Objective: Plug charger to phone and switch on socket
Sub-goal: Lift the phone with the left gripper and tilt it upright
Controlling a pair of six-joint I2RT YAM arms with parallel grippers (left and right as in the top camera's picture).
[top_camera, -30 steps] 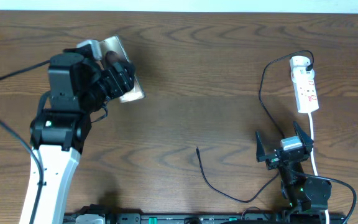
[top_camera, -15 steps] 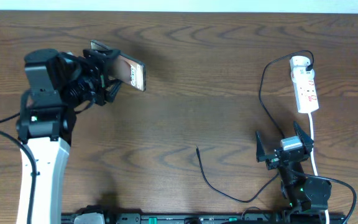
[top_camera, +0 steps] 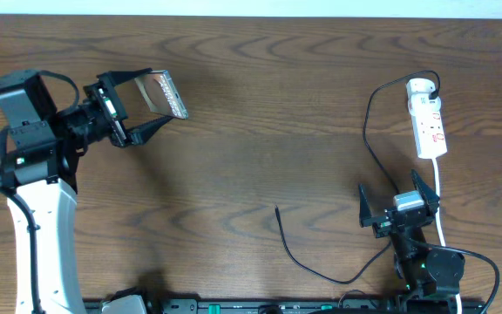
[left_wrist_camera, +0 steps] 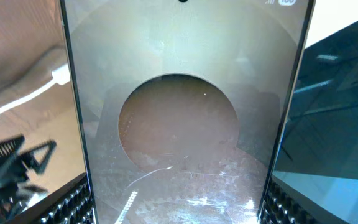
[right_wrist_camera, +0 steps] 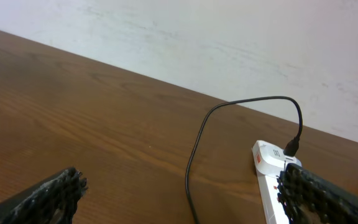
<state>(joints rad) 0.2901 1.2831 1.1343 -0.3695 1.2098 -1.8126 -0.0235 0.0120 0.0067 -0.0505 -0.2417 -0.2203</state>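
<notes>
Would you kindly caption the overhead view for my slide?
Left tool holds phone; charger tip lies loose on the table.

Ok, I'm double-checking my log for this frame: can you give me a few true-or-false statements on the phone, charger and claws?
The left claw grips the phone. True.
The charger has its tip in the phone. False: the tip lies free on the table.
The charger's plug sits in the socket. True.
The right claw holds the cable. False: it is open and empty.
</notes>
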